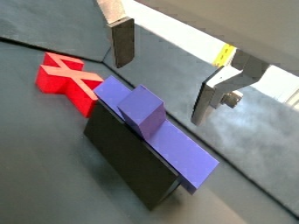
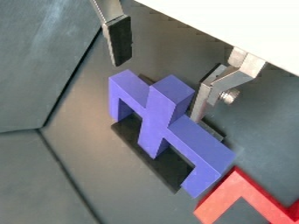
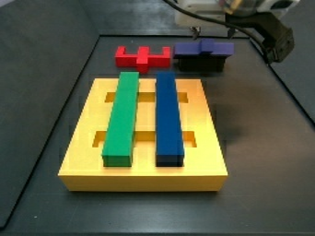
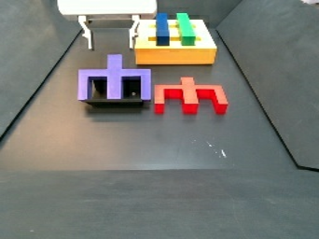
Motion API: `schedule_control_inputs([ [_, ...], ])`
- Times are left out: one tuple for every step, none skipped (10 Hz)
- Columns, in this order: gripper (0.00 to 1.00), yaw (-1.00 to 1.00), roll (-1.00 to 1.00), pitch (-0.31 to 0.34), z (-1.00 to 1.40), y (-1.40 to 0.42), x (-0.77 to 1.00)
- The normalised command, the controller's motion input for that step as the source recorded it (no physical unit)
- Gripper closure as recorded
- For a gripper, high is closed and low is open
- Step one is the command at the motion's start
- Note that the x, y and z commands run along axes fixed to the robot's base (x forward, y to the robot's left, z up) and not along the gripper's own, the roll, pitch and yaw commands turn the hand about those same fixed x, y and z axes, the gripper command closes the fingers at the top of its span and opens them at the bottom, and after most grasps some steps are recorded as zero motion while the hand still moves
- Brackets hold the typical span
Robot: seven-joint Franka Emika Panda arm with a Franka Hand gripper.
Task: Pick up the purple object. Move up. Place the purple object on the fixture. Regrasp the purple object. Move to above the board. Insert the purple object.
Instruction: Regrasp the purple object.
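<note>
While fingers (image 2: 163,74) hover apart, blocky purple object (image 2: 170,127) caps boxy black fixture (image 1: 131,162)

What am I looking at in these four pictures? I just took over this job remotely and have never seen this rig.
It is one robot arm with a two-finger gripper. Two pictures come from cameras on its wrist, two from cameras fixed beside the table. The gripper's silver fingers stand open and hold nothing, hanging above the purple object. That piece lies on the fixture, a small black block. Beside it on the floor lies a red block. Further off is the board, a yellow slab carrying a green bar and a blue bar. In a side view the gripper hangs over the fixture.
</note>
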Motion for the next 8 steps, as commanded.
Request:
schedule_control_inputs([
  [0.00, 0.17, 1.00, 0.000, -0.18, -0.06, 0.06],
  [0.00, 0.17, 1.00, 0.000, -0.19, -0.06, 0.04],
  [0.00, 0.15, 1.00, 0.000, -0.15, -0.02, 0.04],
  [0.00, 0.16, 1.00, 0.000, -0.13, -0.01, 0.03],
  [0.00, 0.16, 1.00, 0.000, -0.20, -0.02, 0.00],
  [0.00, 0.07, 0.51, -0.046, -0.31, 0.00, -0.02],
  [0.00, 0.03, 0.07, -0.077, -0.07, 0.00, 0.00],
  [0.00, 0.00, -0.02, 0.000, 0.00, 0.00, 0.00],
])
